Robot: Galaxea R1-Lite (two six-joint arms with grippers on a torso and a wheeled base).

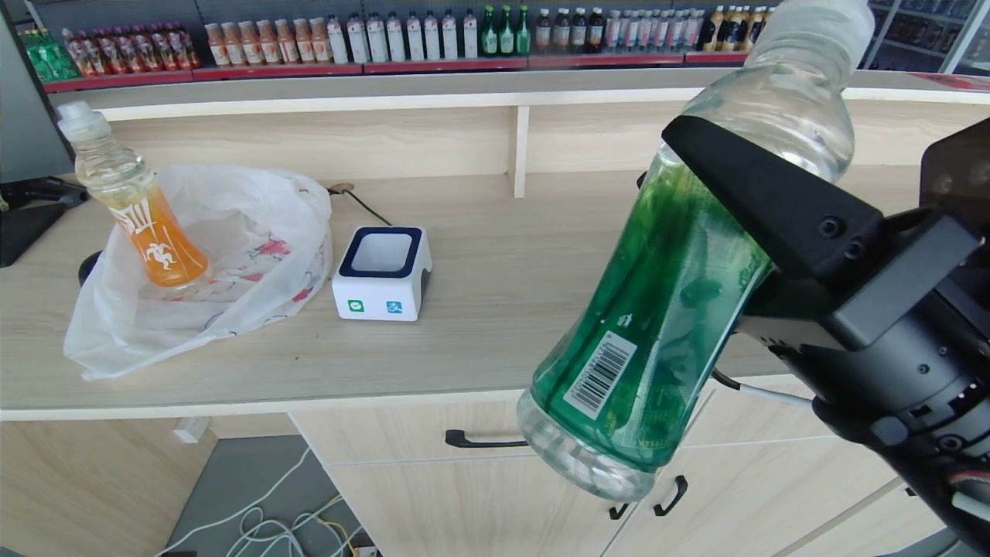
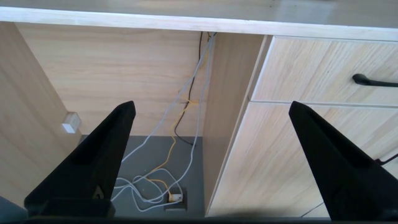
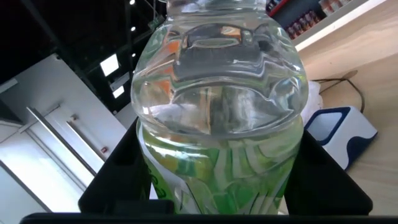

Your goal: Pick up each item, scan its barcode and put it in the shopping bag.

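We see a long wooden counter (image 1: 503, 309) in front of us. Far behind it, rows of drink bottles (image 1: 387, 35) stand on red shelves (image 1: 278, 71). Under the counter on the right are wooden drawers (image 1: 433, 503) with black handles (image 1: 483, 442). On the left, below the counter, white and yellow cables (image 1: 263, 526) lie tangled on the grey floor (image 1: 240, 464). A small white block (image 1: 191, 428) sits on the wooden wall there.

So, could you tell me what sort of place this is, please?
Probably a shop checkout: shelves of bottled drinks behind the counter, with a barcode scanner and a shopping bag on it.
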